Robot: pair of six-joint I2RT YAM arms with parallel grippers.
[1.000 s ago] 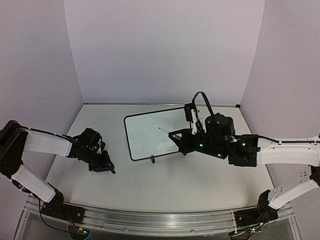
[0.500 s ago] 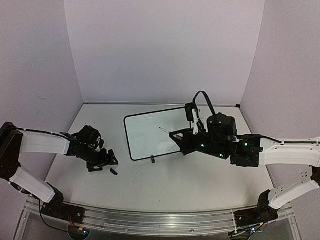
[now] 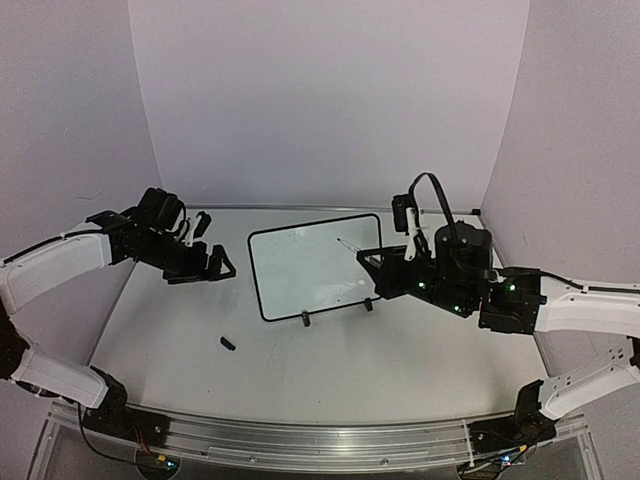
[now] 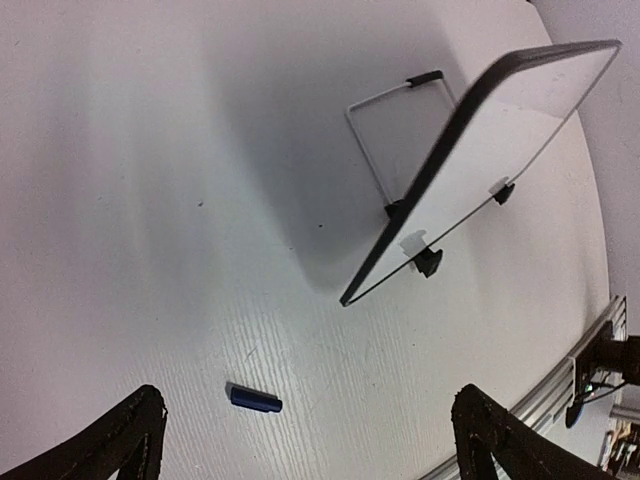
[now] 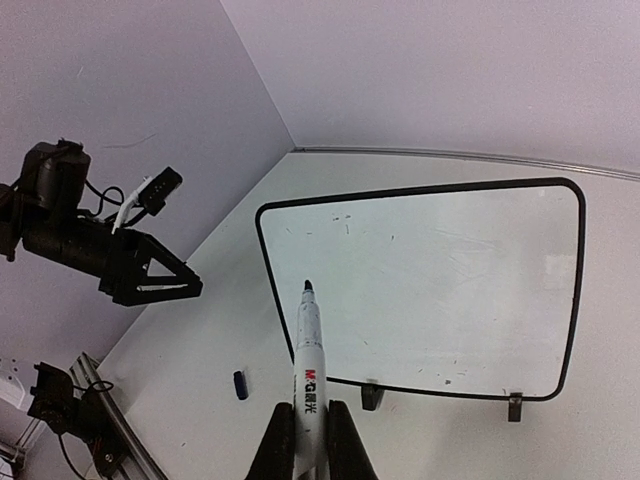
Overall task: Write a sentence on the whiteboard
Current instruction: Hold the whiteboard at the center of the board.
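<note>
The whiteboard (image 3: pixel 310 268) stands tilted on its small black feet at mid-table; its face (image 5: pixel 430 285) carries only faint specks, and no sentence shows on it. My right gripper (image 5: pixel 308 440) is shut on a white marker (image 5: pixel 309 350), uncapped, with its dark tip held in front of the board. In the top view that gripper (image 3: pixel 375 265) sits at the board's right edge. My left gripper (image 3: pixel 218 245) hangs open and empty in the air left of the board. From its wrist view the board (image 4: pixel 500 140) shows at a steep slant, above the gripper (image 4: pixel 310 430).
A small blue marker cap (image 3: pixel 228 344) lies loose on the table in front of the board's left corner, and shows too as the cap (image 4: pixel 255 399) and the cap (image 5: pixel 240 384). The board's wire stand (image 4: pixel 395 115) props it from behind. Walls close in the back and sides.
My left gripper opened and let the blue cap drop onto the table, then rose and swung back toward the board's left side. The right arm with the marker shifted slightly right.
</note>
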